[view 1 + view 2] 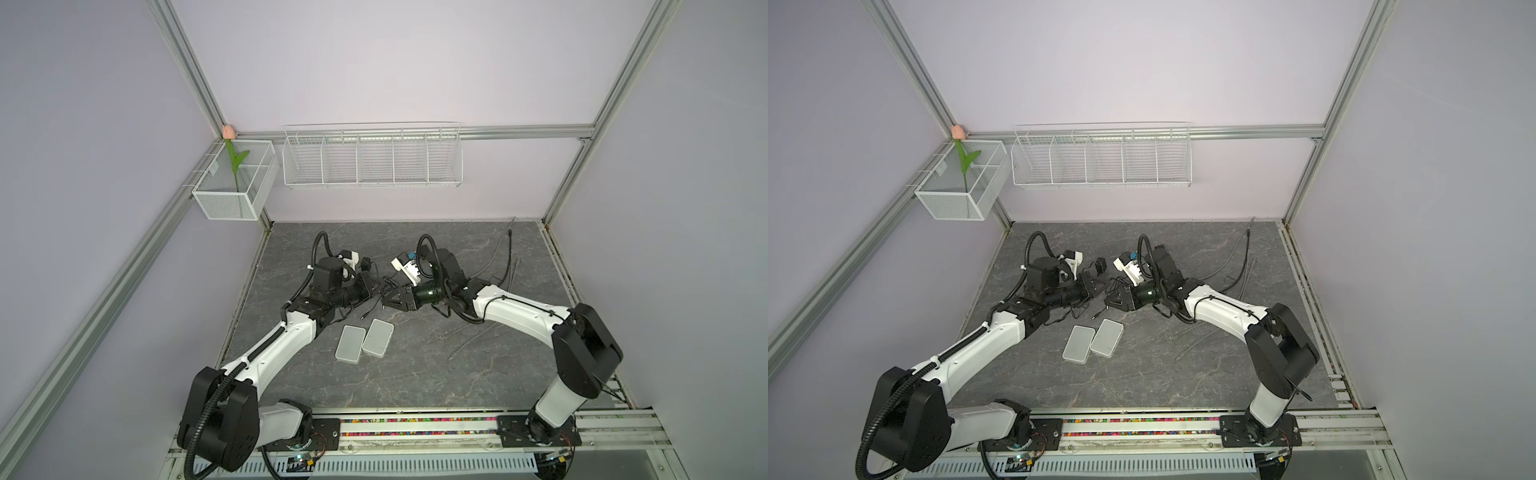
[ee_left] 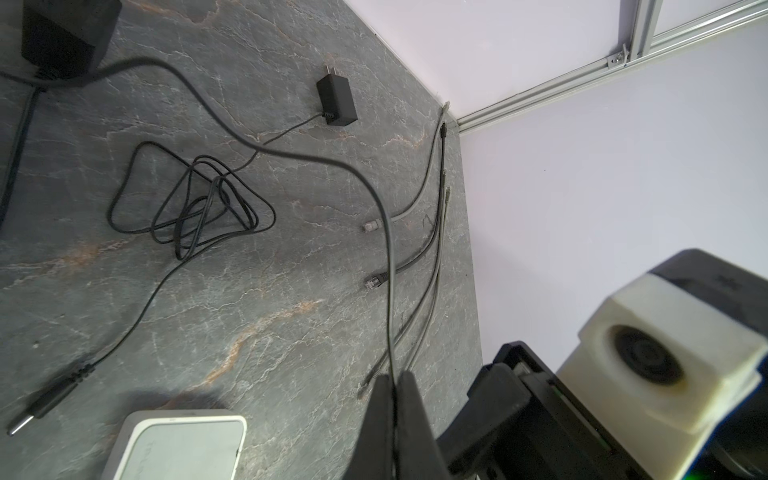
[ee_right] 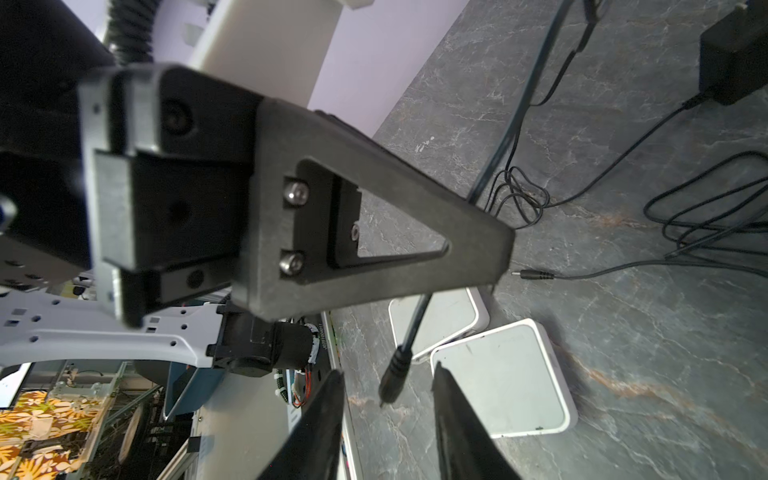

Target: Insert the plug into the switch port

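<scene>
On grey veined bench (image 1: 436,374), lilac walls (image 1: 374,62) behind: two white switches (image 1: 350,344) lying side by side; left pincer (image 2: 392,376) clamped on cable (image 2: 389,291); its barrel plug (image 3: 390,382) hanging between fingers of right pincer (image 3: 388,370), parted.

Both top views: soft, even light, faint shadows on table (image 1: 415,374), straight rails (image 1: 189,62) bowed toward edges. Wrist views dimmer; near fingers (image 2: 376,424) blurred, soft shadow beside switch (image 2: 178,444); bright wall (image 2: 582,166) possibly overexposed.

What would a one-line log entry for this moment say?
left tool: shut on cable | right tool: open, either side of plug | plug: hanging, not inserted | switches: on table
</scene>
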`<state>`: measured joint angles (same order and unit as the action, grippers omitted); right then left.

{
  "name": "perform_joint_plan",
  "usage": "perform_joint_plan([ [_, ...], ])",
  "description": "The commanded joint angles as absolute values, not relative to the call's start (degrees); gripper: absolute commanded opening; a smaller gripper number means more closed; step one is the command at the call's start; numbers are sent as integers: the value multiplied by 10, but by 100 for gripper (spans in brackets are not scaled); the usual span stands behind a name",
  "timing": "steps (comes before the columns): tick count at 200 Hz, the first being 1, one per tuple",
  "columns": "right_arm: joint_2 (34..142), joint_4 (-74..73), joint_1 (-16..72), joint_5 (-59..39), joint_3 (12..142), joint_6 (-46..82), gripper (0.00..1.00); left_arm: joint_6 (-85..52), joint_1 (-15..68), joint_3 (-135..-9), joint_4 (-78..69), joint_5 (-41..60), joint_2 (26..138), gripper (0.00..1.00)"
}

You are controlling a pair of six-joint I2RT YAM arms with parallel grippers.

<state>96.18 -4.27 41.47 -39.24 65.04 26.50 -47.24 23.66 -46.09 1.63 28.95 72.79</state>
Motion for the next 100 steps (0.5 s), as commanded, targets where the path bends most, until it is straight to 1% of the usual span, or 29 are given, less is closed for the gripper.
perform_joint_plan([
  [1,929,-110,399,-434,620,298,46,-461,239,-463,13,286,706,0],
  [13,929,-118,397,-444,620,303,52,-462,239,-460,7,287,702,0],
  [31,937,-116,398,-447,628,309,53,-467,239,-455,0,290,698,0],
  [52,943,-135,398,-445,626,323,51,-474,239,-449,-8,292,692,0],
  [100,964,-156,402,-458,640,337,42,-478,239,-446,-10,290,682,0],
])
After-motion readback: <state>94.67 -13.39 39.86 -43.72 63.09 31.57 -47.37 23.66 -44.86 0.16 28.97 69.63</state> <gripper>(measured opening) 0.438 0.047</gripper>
